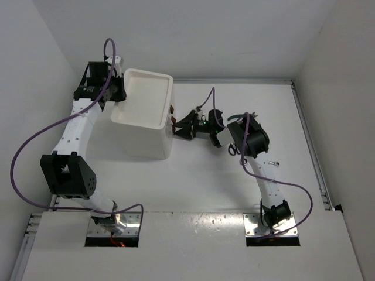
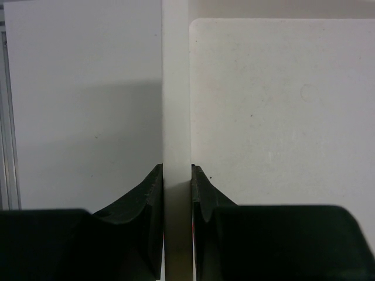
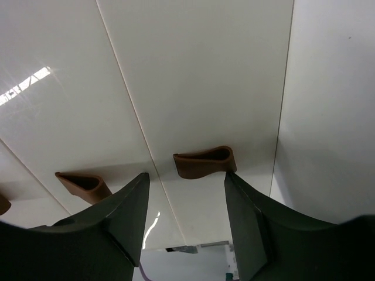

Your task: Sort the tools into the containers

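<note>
The tall white box (image 1: pixel 143 117) stands at the back left of the table. My left gripper (image 1: pixel 119 93) is shut on its left rim (image 2: pixel 176 105), with the shallow top tray (image 2: pixel 281 105) bare beside the rim. My right gripper (image 1: pixel 177 126) faces the box's right side and is open. Its fingertips (image 3: pixel 186 175) straddle a dark red drawer handle (image 3: pixel 204 162) without closing on it. A second handle (image 3: pixel 82 185) sits further left. The drawers look shut. A green tool handle (image 1: pixel 237 116) peeks out behind my right arm. A small silver tool (image 1: pixel 273 163) lies to its right.
White walls close in on the left, back and right. A metal rail (image 1: pixel 307 134) runs along the table's right edge. A black loop, perhaps the scissors (image 1: pixel 232 150), lies partly hidden under my right forearm.
</note>
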Tool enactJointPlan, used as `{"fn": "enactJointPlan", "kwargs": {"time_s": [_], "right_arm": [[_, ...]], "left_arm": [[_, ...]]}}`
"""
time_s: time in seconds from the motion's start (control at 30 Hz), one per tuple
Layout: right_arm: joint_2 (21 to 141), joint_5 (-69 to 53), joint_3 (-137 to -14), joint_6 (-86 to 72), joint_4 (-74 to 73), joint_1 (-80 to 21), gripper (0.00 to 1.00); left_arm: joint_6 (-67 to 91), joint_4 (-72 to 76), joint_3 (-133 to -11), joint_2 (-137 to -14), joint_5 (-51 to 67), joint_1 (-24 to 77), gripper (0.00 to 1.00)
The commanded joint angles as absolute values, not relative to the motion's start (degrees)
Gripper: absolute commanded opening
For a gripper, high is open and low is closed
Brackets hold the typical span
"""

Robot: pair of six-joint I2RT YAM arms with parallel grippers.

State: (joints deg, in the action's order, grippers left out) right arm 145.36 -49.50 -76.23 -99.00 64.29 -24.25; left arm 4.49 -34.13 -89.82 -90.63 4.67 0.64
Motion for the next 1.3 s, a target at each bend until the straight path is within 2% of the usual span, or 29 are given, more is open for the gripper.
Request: {"fn": "enactJointPlan", "kwargs": {"time_s": [0.0, 0.23, 0.33, 0.47, 0.67, 0.7, 0.77, 0.8, 0.9, 1.07, 1.27], "right_arm": [[147.13, -47.46, -78.49, -98.26, 62.59, -25.49, 0.54], [145.11, -46.14, -77.7, -94.84, 60.47, -25.49, 0.3], [143.88, -46.14, -75.69, -92.55, 59.59, -24.88, 0.14], [141.25, -46.14, -73.22, -90.27, 59.06, -23.73, 0.02], [137.12, -46.75, -71.28, -86.66, 57.14, -21.36, 0.0], [136.59, -46.76, -70.67, -86.05, 57.13, -21.36, 0.01], [135.45, -46.76, -69.96, -85.43, 54.95, -20.83, 0.23], [134.92, -46.76, -68.48, -85.43, 54.93, -20.83, 0.39], [134.12, -45.18, -67.76, -85.43, 52.82, -20.83, 0.63], [133.24, -39.56, -66.27, -85.43, 51.44, -22.58, 0.69], [135.18, -39.02, -66.88, -90.09, 53.78, -25.04, 0.67]], "left_arm": [[5.63, -34.54, -88.24, -92.29, 5.45, -0.62, 0.0], [5.63, -34.01, -87.19, -92.29, 6.5, -0.62, 0.0], [5.63, -34.01, -87.19, -92.29, 6.5, -0.62, 0.0], [5.63, -33.49, -87.19, -92.29, 6.5, -0.62, 0.0], [6.15, -33.49, -86.66, -92.29, 7.03, -1.14, 0.0], [6.15, -33.49, -86.66, -92.29, 7.03, -1.14, 0.0], [6.15, -33.49, -87.18, -92.29, 7.03, -1.14, 0.0], [6.15, -33.49, -87.19, -92.29, 7.03, -1.14, 0.0], [6.15, -33.49, -87.19, -92.29, 7.03, -1.14, 0.0], [6.15, -33.49, -87.19, -92.29, 7.03, -1.14, 0.0], [6.68, -32.96, -87.19, -92.81, 7.03, -1.14, 0.0]]}}
